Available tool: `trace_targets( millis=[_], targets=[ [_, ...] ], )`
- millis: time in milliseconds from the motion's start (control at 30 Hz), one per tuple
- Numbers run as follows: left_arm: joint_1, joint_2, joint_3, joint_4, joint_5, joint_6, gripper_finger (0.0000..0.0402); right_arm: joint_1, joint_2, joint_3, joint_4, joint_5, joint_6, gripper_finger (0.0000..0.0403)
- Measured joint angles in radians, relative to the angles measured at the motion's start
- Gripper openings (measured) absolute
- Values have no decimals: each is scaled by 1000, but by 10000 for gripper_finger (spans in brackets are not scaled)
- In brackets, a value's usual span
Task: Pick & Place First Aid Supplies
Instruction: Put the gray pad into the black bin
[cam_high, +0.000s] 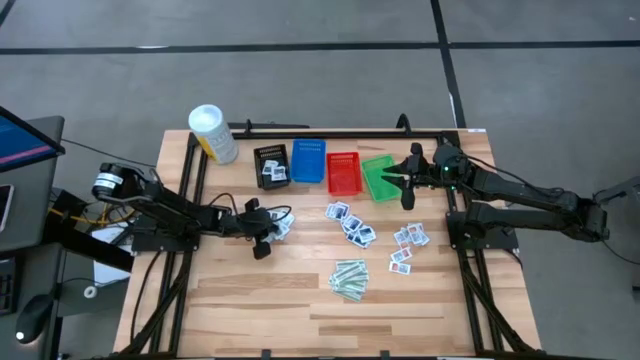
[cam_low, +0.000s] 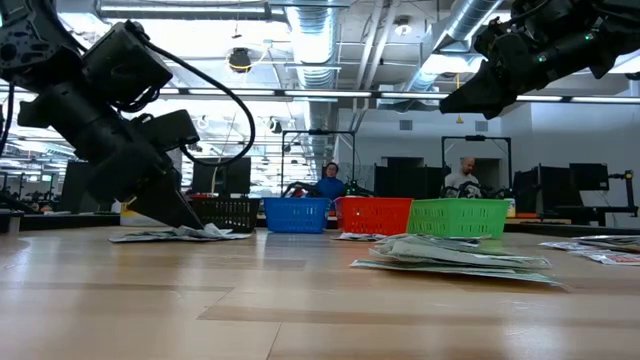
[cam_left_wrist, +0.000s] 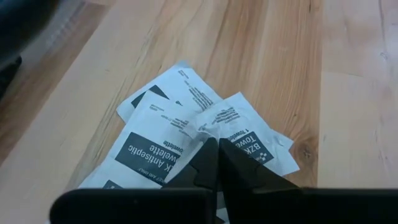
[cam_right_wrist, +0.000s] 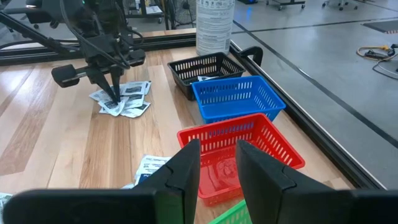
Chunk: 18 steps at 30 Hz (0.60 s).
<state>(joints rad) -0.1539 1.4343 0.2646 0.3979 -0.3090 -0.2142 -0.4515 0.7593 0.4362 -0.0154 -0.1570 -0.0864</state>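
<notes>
Several white packets with dark print lie in a small pile (cam_high: 281, 223) (cam_left_wrist: 186, 134) left of the table's middle. My left gripper (cam_high: 264, 238) (cam_left_wrist: 217, 146) stands on this pile, pointing down, fingers shut. More white packets lie loose at mid-table (cam_high: 351, 225) and to the right (cam_high: 408, 245), and pale-green strips (cam_high: 350, 279) lie nearer the near edge. My right gripper (cam_high: 405, 188) (cam_right_wrist: 217, 165) hangs open and holds nothing, above the green basket (cam_high: 378, 177), next to the red basket (cam_right_wrist: 239, 152). My left gripper comes down from above onto the top packet of the pile, a white towelette packet (cam_left_wrist: 239, 127). Its shut fingertips (cam_left_wrist: 211, 155) meet at the packet's near edge, where the foil bulges up a little. The packet still lies on the others, on the table.
A row of mesh baskets stands along the far side: black (cam_high: 271, 165) with packets inside, blue (cam_high: 308, 160), red (cam_high: 343, 173), green. A tall white tub (cam_high: 212, 133) stands at the far left corner. Bare wood lies along the near edge. People sit in the room beyond.
</notes>
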Motion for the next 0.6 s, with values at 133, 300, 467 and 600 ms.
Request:
trace_targets(
  millis=[133,300,467,600],
  targets=[
    [0,-36,-1,6,3,5,8,0,0,0,0,0,0,98],
    [3,-133,-2,51,-11,136,11,0,0,0,0,0,0,98],
    [4,-258,0,136,-164,347,10,0,0,0,1,0,0,98],
    [22,-344,0,186,-361,459,10,0,0,0,1,0,0,98]
  ],
)
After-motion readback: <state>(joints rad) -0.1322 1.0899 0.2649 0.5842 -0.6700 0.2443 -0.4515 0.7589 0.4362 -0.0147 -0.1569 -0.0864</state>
